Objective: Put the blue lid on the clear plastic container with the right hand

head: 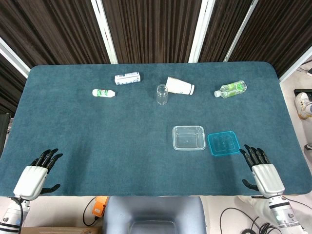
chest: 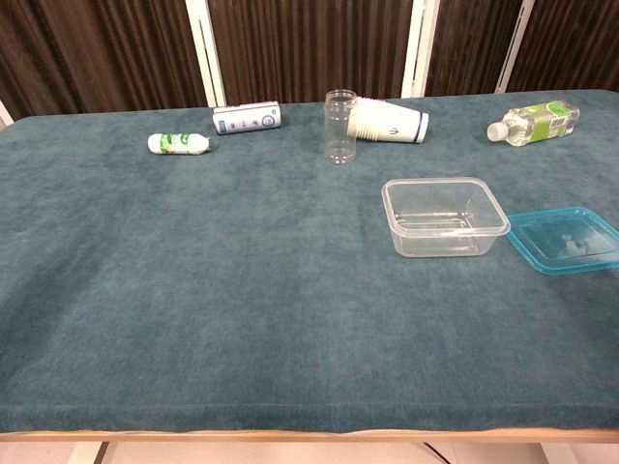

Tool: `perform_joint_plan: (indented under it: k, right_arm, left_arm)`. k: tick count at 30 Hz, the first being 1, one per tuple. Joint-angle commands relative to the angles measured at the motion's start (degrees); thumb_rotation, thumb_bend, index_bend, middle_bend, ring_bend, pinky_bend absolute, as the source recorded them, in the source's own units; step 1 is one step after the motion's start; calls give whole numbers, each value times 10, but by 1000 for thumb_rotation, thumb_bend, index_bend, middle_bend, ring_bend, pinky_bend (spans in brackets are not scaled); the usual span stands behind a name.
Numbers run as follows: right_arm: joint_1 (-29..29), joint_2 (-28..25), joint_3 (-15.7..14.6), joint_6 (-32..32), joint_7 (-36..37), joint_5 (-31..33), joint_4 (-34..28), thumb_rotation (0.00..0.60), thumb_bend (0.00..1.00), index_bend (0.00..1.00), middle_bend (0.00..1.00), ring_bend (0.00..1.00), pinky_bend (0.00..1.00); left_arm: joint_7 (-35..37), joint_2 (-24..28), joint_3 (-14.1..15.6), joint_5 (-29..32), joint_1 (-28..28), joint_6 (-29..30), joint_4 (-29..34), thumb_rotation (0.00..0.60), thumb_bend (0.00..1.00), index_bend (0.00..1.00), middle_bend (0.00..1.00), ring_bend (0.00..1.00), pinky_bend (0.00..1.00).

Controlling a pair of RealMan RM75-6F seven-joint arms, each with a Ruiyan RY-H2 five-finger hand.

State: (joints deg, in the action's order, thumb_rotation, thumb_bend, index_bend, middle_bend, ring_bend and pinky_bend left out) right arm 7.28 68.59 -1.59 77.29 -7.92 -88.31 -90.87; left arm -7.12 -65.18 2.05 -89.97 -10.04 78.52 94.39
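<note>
The fingers of the right hand (head: 263, 171) are spread apart and hold nothing; the hand rests at the near right table edge, just beside the blue lid (head: 224, 143). The lid lies flat on the table (head: 97, 131), off the clear plastic container (head: 188, 137) and touching or nearly touching its right side. The left hand (head: 36, 173) rests at the near left edge, fingers likewise spread and empty.

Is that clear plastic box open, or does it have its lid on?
Open. The clear plastic container shows a bare rim and looks empty; the blue lid lies flat on the table beside it.
</note>
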Motion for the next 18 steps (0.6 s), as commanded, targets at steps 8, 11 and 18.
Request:
perform_joint_plan:
  k: [8, 11, 18]
  right_arm:
    - [2, 8, 10, 2, -5, 10, 9, 600, 305, 0, 0, 0, 19]
    - [11, 11, 24, -12, -12, 30, 9, 600, 286, 0, 0, 0, 19]
    - [82, -7, 54, -132, -3, 80, 13, 600, 285, 0, 0, 0, 6]
  left_arm:
    - [5, 2, -1, 0, 4, 6, 1, 600, 478, 169, 73, 70, 288]
    - [10, 4, -1, -1, 5, 10, 1, 600, 478, 169, 73, 70, 287]
    - [20, 10, 0, -2, 11, 19, 3, 600, 477, 169, 73, 70, 288]
